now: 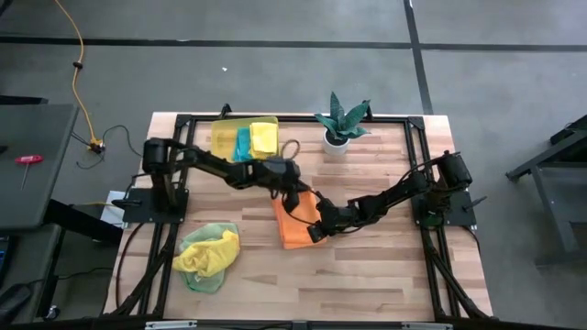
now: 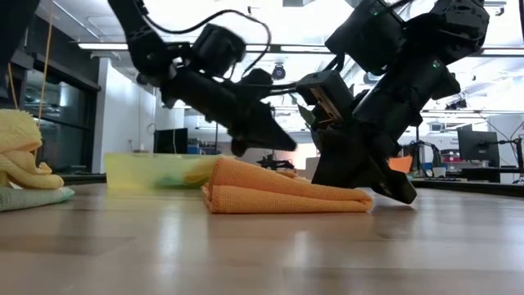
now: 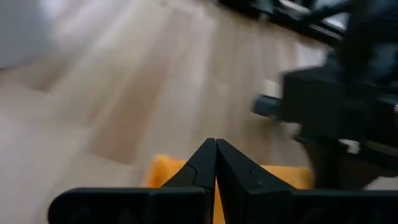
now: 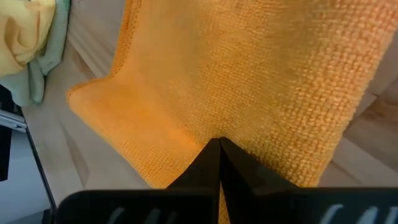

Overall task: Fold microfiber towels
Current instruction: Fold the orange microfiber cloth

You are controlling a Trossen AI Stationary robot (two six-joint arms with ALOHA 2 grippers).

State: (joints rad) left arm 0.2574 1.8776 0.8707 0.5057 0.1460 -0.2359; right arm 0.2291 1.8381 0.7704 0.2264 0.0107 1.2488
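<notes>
High cam looks straight down on whole table (image 1: 385,275); low cam sits at tabletop level, facing across into room. Both wrist cams are close-up over the orange towel (image 4: 249,81), which all 4 views share

I see grey floor (image 1: 275,23) with dark seams | yellow cable (image 1: 81,82) | ceiling strip lights (image 2: 106,46) | monitor (image 2: 477,147) behind table

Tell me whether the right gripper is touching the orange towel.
Touching. In the right wrist view the right gripper has its fingers shut on the orange towel, the cloth pressed beneath them.
</notes>
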